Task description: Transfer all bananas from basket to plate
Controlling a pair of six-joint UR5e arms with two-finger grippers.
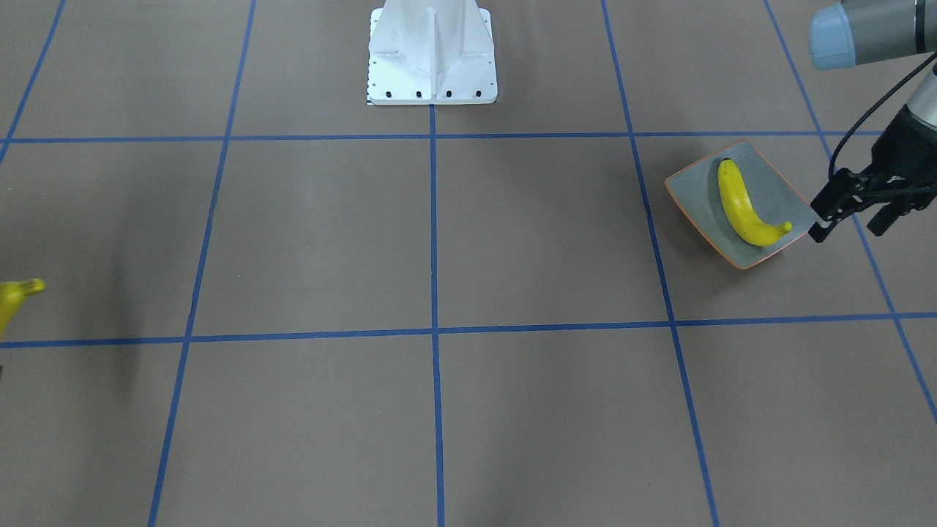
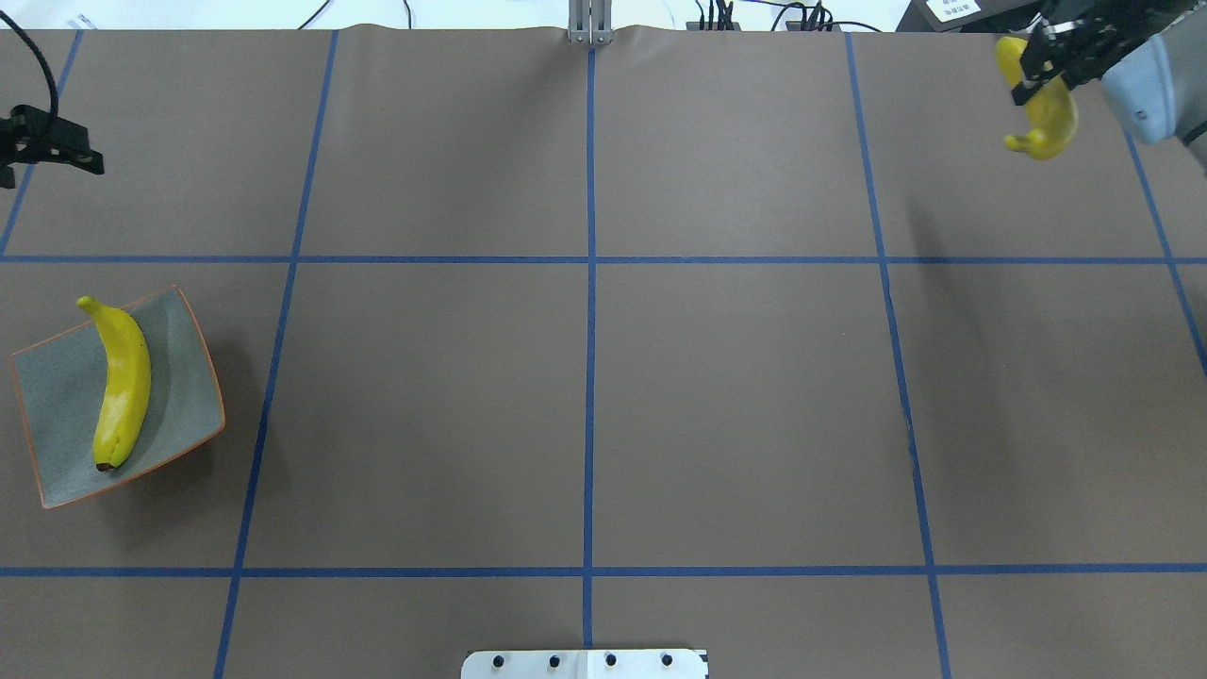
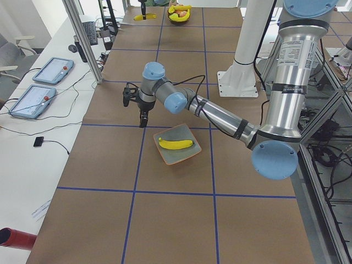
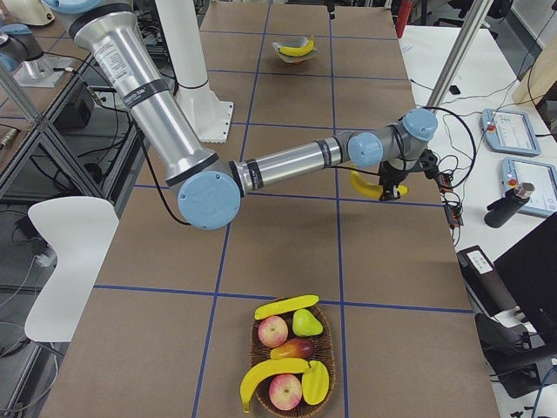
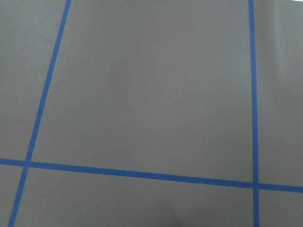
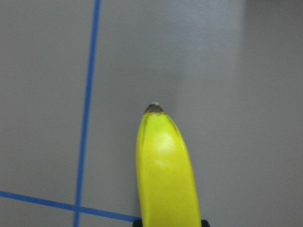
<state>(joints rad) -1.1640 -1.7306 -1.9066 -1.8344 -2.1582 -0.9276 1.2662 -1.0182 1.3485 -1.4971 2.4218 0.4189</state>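
Note:
The grey-green plate [image 1: 695,190] [image 2: 57,396] lies at the table's left end with one yellow banana [image 1: 739,205] [image 2: 123,387] lying lengthwise on it. My left gripper [image 1: 846,233] [image 2: 42,151] hovers open and empty just beyond the plate's outer edge. A second banana [image 2: 1051,113] [image 4: 365,185] [image 6: 165,175] hangs above the table at the far right, with my right gripper [image 2: 1040,64] shut on it. The wicker basket [image 4: 258,335] stands at the table's right end with two bananas [image 4: 285,306] and other fruit in it.
The white robot base [image 1: 432,58] [image 2: 585,665] stands at the table's middle edge. Red apples [image 4: 273,331] and a green pear [image 4: 305,322] share the basket. Tablets [image 3: 49,70] and cables lie on the side table beyond the far edge.

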